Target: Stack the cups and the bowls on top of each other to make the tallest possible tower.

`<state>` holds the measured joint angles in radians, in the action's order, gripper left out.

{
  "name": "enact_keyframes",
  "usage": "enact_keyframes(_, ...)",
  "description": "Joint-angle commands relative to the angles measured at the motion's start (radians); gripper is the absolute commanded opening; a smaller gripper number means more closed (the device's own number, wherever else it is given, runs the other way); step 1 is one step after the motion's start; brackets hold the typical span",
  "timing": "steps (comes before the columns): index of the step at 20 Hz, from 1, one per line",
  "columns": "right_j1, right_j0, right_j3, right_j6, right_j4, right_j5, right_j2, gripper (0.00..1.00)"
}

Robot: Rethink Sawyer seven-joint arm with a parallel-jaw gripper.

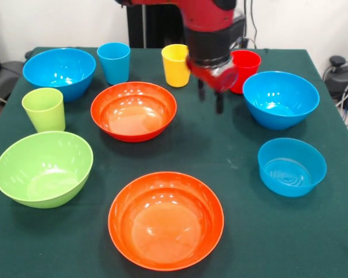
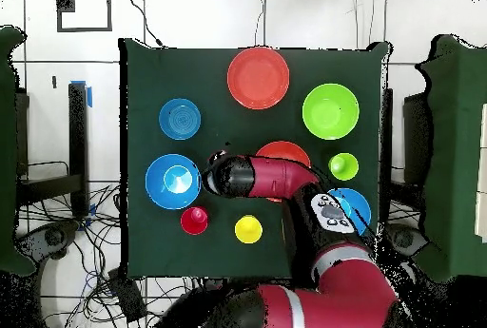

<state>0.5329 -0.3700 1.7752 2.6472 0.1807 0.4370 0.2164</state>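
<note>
Currently the gripper [image 1: 210,97] hangs above bare cloth between the far orange bowl [image 1: 134,110] and the large blue bowl [image 1: 281,98] on the front view's right; two dark fingers point down with a visible gap between them, holding nothing.

Closest round it: the yellow cup [image 1: 176,65] and red cup [image 1: 246,70], just behind. Further along that back row, the blue cup [image 1: 114,62], then a second deep blue bowl [image 1: 60,72] at the corner. The lime green cup [image 1: 44,109] stands near that bowl, with the lime green bowl [image 1: 44,168] in front of it. Nearest the camera sits the second wide orange bowl [image 1: 166,219]; the smaller, straighter-sided blue bowl [image 1: 292,166] lies to its right.

Progress: none that shows. All ten pieces stand singly, mouths up, each apart from its neighbours on the dark green tablecloth [image 1: 232,145]; no tower is begun (the overhead view agrees, though the arm hides the blue cup and part of one orange bowl there). Every lift and placement is left to do, by my reading.

Materials: glossy moulded plastic throughout, light glinting off the insides. Bowls are rounded and wide; cups are narrow tapered tumblers, wider at the lip. Cloth is matte, slightly wrinkled.
</note>
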Motion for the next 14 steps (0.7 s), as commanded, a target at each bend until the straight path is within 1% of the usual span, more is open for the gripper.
enact_keyframes(1, 0.087, -0.01, 0.155, -0.316, 0.064, 0.21, 0.277, 1.0)
enact_keyframes(2, 0.103, -0.001, 0.161, -0.298, 0.067, 0.197, 0.272, 1.0)
enact_keyframes(3, 0.125, -0.002, 0.181, -0.272, 0.066, 0.157, 0.286, 1.0)
enact_keyframes(5, 0.177, 0.027, 0.192, -0.201, 0.077, 0.085, 0.264, 1.0)
enact_keyframes(6, 0.192, 0.034, 0.191, -0.186, 0.075, 0.083, 0.261, 1.0)
enact_keyframes(8, 0.242, 0.039, 0.204, -0.163, 0.061, 0.084, 0.269, 1.0)
enact_keyframes(9, 0.284, 0.045, 0.222, -0.146, 0.046, 0.099, 0.265, 1.0)
enact_keyframes(10, 0.301, 0.046, 0.233, -0.137, 0.036, 0.101, 0.268, 1.0)
enact_keyframes(11, 0.338, 0.028, 0.258, -0.141, 0.028, 0.101, 0.274, 1.0)
enact_keyframes(12, 0.353, 0.025, 0.271, -0.138, 0.023, 0.102, 0.279, 1.0)
enact_keyframes(13, 0.34, 0.003, 0.257, -0.156, 0.026, 0.116, 0.28, 1.0)
enact_keyframes(14, 0.344, -0.001, 0.263, -0.159, 0.03, 0.114, 0.283, 1.0)
